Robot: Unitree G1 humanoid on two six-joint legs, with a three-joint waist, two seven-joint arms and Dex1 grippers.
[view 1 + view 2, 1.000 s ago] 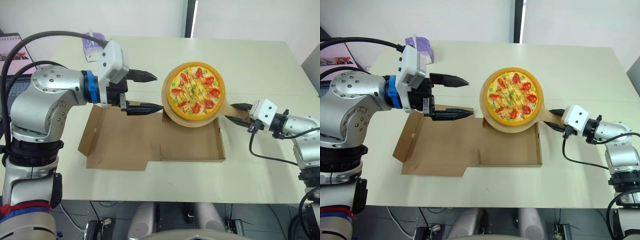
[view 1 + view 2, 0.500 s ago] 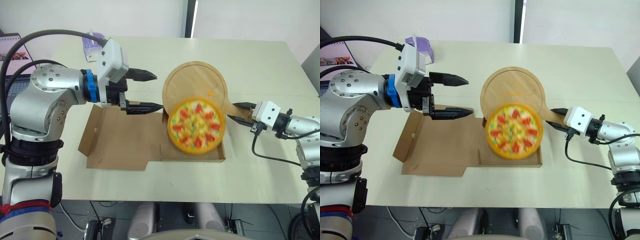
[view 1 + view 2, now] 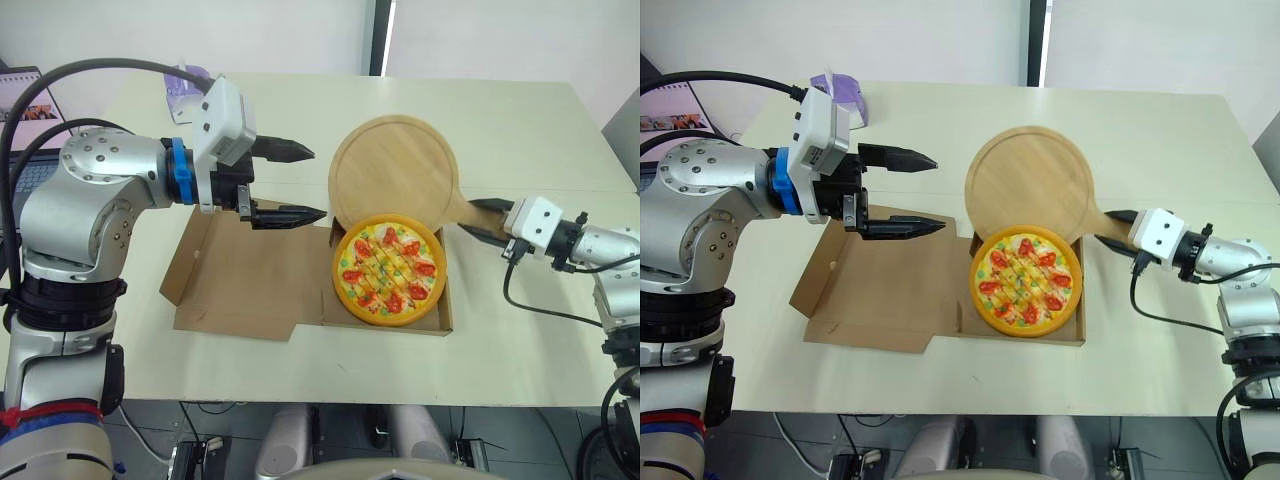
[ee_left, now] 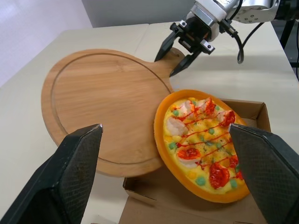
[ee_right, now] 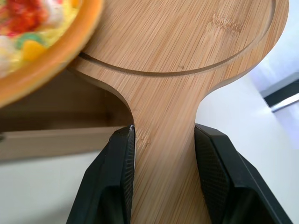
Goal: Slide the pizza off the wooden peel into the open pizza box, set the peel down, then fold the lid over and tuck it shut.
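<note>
Logged pizza point(image 3: 388, 270) down in the tray half of the pizza box point(image 3: 328, 303), on the robot's right side of the cardboard, toppings up. Noted its far rim overlapping the near edge of the wooden peel point(image 3: 395, 172); cannot tell whether lying quite flat. Found peel disc bare, reaching out over the tabletop point(image 3: 505, 110) beyond the box's far wall, handle pointing to the robot's right. Recorded right tool point(image 3: 468, 217) clamped on that handle, 1 black finger against each side of the wood, seen close in the right wrist view. Cannot tell whether peel resting on the tabletop or held just above it. Marked lid point(image 3: 245, 282) lying open and flat to the robot's left of the tray, side flaps standing up. Observed left tool point(image 3: 318, 182) hovering above the lid's far edge, 2 fingers spread wide, nothing between them, tips aimed toward peel and pizza. Spotted purple object point(image 3: 185, 82) at the tabletop's far left corner and laptop point(image 3: 25, 150) beyond the left arm
</note>
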